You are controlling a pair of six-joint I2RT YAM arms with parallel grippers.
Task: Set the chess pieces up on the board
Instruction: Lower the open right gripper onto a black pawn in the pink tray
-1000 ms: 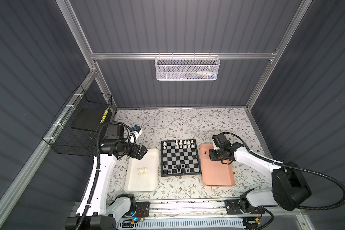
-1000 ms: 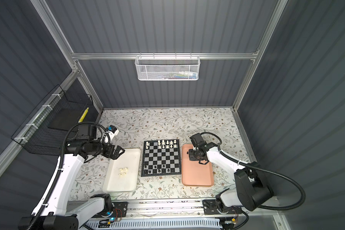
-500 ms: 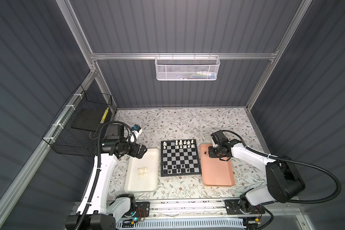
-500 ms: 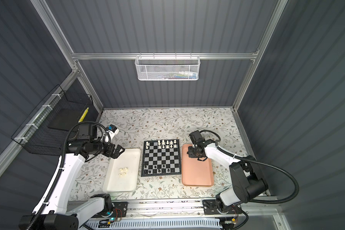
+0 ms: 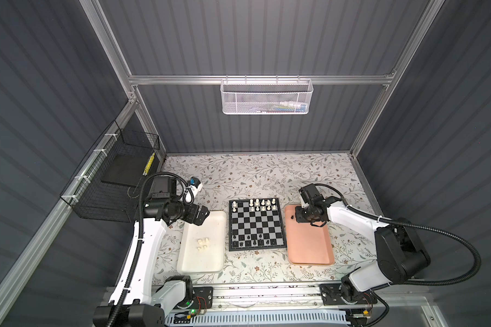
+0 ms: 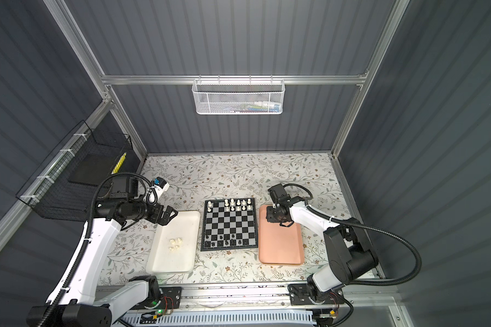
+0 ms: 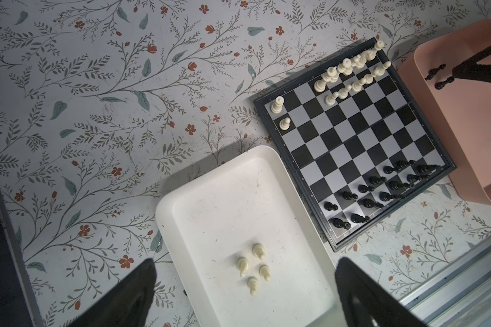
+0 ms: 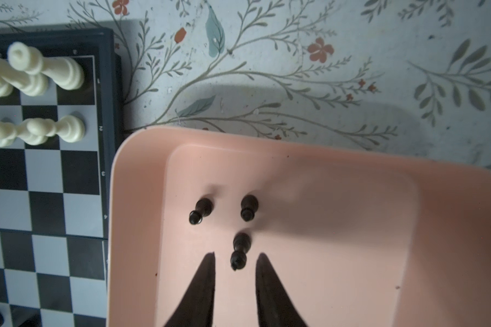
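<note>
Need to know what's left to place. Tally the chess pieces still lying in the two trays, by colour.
Cream pieces in the white tray: 4
Black pieces in the pink tray: 3
Total: 7

White arm links (image 5: 150, 235), black joint housings (image 5: 400, 254), ribbed black cables (image 5: 478, 262), black tapered gripper fingers (image 8: 199, 291).

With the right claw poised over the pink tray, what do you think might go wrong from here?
The right claw flanks just the round head of the nearest black pawn; a pinch there might squirt it out or tip it over. Two more pawns sit just beyond it in the pink tray, so overshooting could knock them.
</note>
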